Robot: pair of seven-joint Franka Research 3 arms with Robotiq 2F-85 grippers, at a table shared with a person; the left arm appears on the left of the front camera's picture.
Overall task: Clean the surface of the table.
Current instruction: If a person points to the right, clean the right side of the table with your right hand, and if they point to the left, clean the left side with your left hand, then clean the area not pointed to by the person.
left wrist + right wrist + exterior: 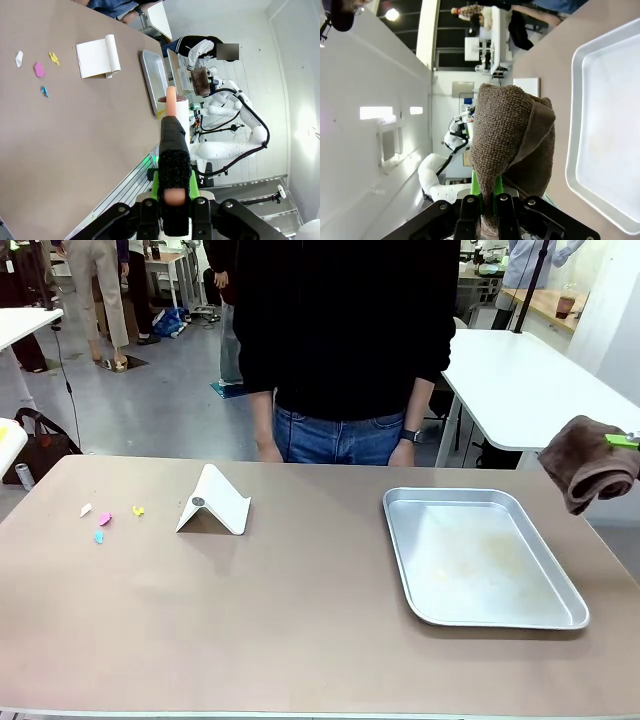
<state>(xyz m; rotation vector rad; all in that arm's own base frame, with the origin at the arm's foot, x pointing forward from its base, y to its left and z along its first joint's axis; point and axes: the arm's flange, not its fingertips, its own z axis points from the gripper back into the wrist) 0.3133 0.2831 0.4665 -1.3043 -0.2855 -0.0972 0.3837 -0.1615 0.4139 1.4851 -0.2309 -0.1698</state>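
The left gripper is clamped on a stick-like tool, black with a rough, fuzzy wrap and a smooth peach-coloured tip. What kind of tool it is cannot be made out. The right gripper is pinched tight on a brown terry-cloth towel, which bunches over the fingers and hides most of them. In the front view the arm is cut off by the right edge.

The large table, with a matte beige-brown top, spans the front view. On its right lies a shallow silver metal tray with rounded corners and a faintly smeared floor. Left of middle stands a white tent-shaped folded stand. Farther left lie tiny scraps, white, pink, yellow and blue, with shapes too small to tell.

A person in a black top and blue jeans stands at the far edge.
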